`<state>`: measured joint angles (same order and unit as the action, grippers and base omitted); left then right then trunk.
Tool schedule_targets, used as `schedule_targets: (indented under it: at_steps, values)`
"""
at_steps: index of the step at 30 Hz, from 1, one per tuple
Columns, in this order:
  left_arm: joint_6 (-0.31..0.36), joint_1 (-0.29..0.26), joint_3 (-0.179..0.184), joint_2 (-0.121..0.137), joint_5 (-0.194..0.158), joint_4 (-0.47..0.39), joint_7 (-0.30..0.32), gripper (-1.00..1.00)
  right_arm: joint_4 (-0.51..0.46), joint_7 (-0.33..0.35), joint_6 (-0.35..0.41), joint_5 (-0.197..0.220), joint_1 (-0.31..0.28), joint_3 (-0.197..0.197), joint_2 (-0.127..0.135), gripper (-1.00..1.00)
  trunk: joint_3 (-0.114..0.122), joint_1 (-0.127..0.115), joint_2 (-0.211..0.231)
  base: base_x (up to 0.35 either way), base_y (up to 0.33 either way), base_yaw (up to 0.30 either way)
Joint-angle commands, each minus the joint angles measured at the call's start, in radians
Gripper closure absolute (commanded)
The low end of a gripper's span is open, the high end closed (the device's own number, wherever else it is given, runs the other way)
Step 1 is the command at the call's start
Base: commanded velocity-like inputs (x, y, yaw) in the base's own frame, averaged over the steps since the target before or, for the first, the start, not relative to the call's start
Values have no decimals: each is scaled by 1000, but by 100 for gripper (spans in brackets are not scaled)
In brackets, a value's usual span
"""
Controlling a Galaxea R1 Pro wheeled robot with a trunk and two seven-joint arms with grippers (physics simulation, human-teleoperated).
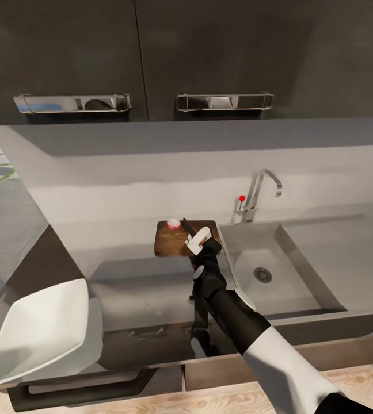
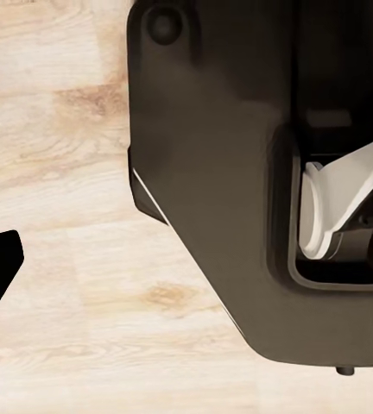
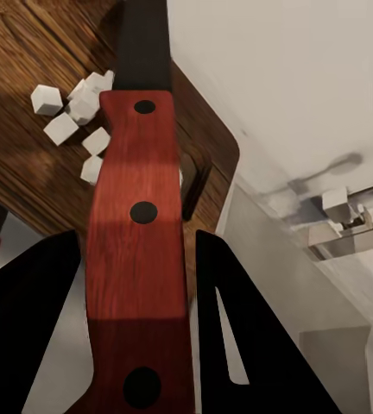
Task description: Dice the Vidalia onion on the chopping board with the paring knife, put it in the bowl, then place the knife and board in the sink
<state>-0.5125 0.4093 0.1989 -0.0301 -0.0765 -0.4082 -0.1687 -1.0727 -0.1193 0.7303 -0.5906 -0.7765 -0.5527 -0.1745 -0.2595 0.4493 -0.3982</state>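
Observation:
My right gripper (image 1: 201,240) is shut on the paring knife (image 3: 139,155), whose red riveted handle runs between the black fingers (image 3: 31,319). The knife's dark blade (image 1: 187,226) reaches out over the brown chopping board (image 1: 172,242), which lies just left of the sink (image 1: 290,287). Small white onion cubes (image 3: 74,108) lie on the board beside the blade. A pink-and-white onion lump (image 1: 174,224) rests at the board's far edge. The white bowl (image 1: 42,330) stands on the countertop at the near left. My left gripper (image 2: 195,263) hangs open over the wooden floor, holding nothing.
A chrome faucet (image 1: 262,192) with a red knob (image 1: 242,198) rises behind the sink, whose drain (image 1: 262,275) lies bare. Dark wall cabinets with metal handles (image 1: 224,102) hang above the grey counter (image 1: 134,276). The robot's dark base (image 2: 230,172) sits by the left gripper.

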Motion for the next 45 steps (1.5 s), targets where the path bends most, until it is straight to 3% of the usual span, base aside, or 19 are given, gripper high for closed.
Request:
schedule_targets:
  at_steps: [1,39,45]
  values:
    - [-1,0,9,1,-8,-2,-7,-100,0,-5,5,2,-1,-3,0,100,0,1,-2,0,0,0]
    - [-3,0,9,1,-8,-2,-7,-100,-2,-5,6,2,-1,-3,0,100,60,1,-2,0,0,0]
    - [-3,0,8,1,-8,-2,-7,-100,-3,-5,6,22,-1,-3,0,100,62,1,-2,0,0,0]
